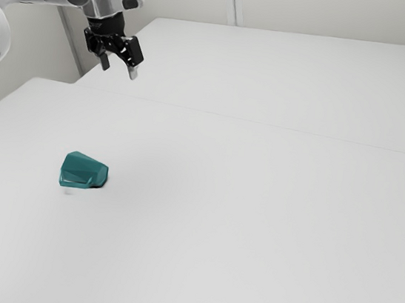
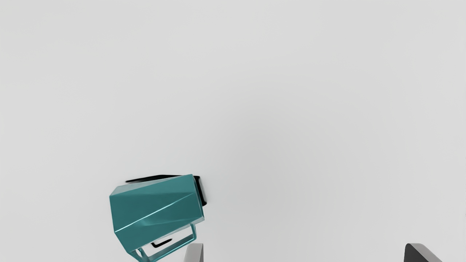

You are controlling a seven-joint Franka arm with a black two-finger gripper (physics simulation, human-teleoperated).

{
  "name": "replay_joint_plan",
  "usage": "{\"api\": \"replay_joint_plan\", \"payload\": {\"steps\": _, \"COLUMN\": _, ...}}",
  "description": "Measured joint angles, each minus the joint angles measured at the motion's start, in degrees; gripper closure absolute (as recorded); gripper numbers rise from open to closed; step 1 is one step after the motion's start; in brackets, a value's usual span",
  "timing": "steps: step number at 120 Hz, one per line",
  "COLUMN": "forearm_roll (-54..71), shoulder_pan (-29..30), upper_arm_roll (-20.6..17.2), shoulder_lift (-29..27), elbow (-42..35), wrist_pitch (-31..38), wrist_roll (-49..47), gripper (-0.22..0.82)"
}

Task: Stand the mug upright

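On the white surface (image 1: pixel 252 225), the teal faceted mug (image 1: pixel 84 171) lies on its side, its wider end toward the exterior view's left; we cannot make out its opening clearly. Its angular handle (image 2: pixel 174 249) juts sideways from the body, and in the wrist view lies close beside one fingertip's outline. Above the surface and well apart from the mug, our end effector (image 1: pixel 118 72) is open, its fingers spread with nothing between them.

As we judge it, the step in hand is reaching for a grip that will let us turn the mug. We should shift until its body is centred between the fingers, then descend with them straddling it, neither tip landing on the handle. Sloping facets could slip, so we would close gently and squarely. Once held, we should lift enough for the rim and handle to clear, tip it slowly base-down, and release only when it sits flat.
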Motion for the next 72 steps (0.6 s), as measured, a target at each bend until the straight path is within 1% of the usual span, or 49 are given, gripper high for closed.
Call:
{"api": "replay_joint_plan", "payload": {"steps": 31, "forearm_roll": -0.1, "shoulder_pan": 0.0, "upper_arm_roll": 0.0, "shoulder_lift": -0.2, "elbow": -0.5, "wrist_pitch": 0.0, "wrist_roll": -0.5, "gripper": 0.00}}
{"api": "replay_joint_plan", "payload": {"steps": 48, "forearm_roll": -1.2, "shoulder_pan": 0.1, "upper_arm_roll": 0.1, "shoulder_lift": -1.8, "elbow": -3.9, "wrist_pitch": 0.0, "wrist_roll": -0.9, "gripper": 0.00}}
{"api": "replay_joint_plan", "payload": {"steps": 52, "forearm_roll": -2.0, "shoulder_pan": 0.0, "upper_arm_roll": 0.8, "shoulder_lift": -2.7, "elbow": -5.5, "wrist_pitch": 0.0, "wrist_roll": -0.9, "gripper": 0.00}}
{"api": "replay_joint_plan", "payload": {"steps": 59, "forearm_roll": -4.7, "shoulder_pan": 0.1, "upper_arm_roll": 3.1, "shoulder_lift": -4.6, "elbow": -8.1, "wrist_pitch": 0.0, "wrist_roll": -0.5, "gripper": 0.00}}
{"api": "replay_joint_plan", "payload": {"steps": 72, "forearm_roll": -12.0, "shoulder_pan": 2.5, "upper_arm_roll": 7.3, "shoulder_lift": -6.6, "elbow": -11.8, "wrist_pitch": 0.0, "wrist_roll": 1.9, "gripper": 0.00}}
